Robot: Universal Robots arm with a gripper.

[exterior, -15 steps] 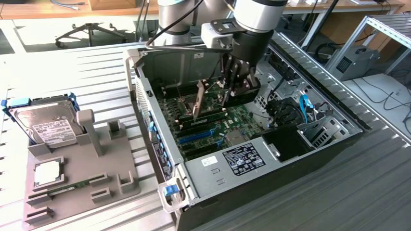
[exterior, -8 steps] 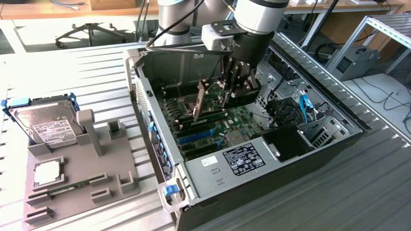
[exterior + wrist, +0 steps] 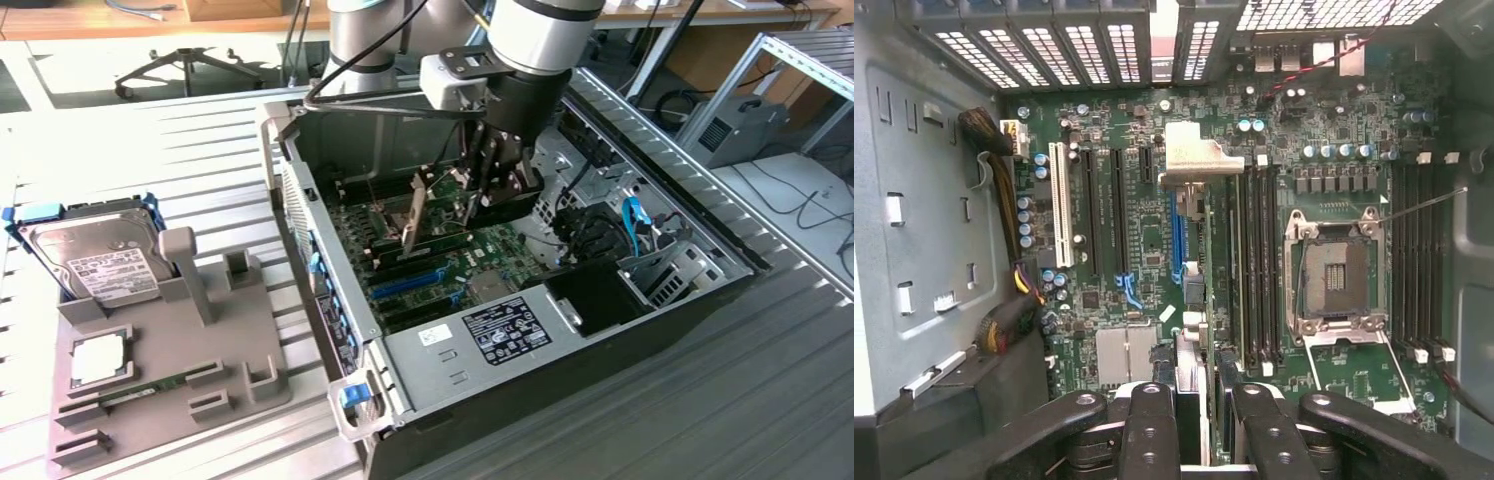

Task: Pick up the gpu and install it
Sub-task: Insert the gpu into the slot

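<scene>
Inside computer case [image 3: 310,215], gpu [image 3: 415,215] on edge in clamped fingers [image 3: 1152,425], long axis along slots [image 3: 1119,220], bracket [image 3: 1199,160] toward vents [image 3: 1054,45].

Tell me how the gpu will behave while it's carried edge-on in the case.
Probably stiff: the gpu looks straight, edge-on in the hand. Being thin, it could crack if knocked against the motherboard. Its silver bracket at the far end may tip it in a loose grip.
</scene>
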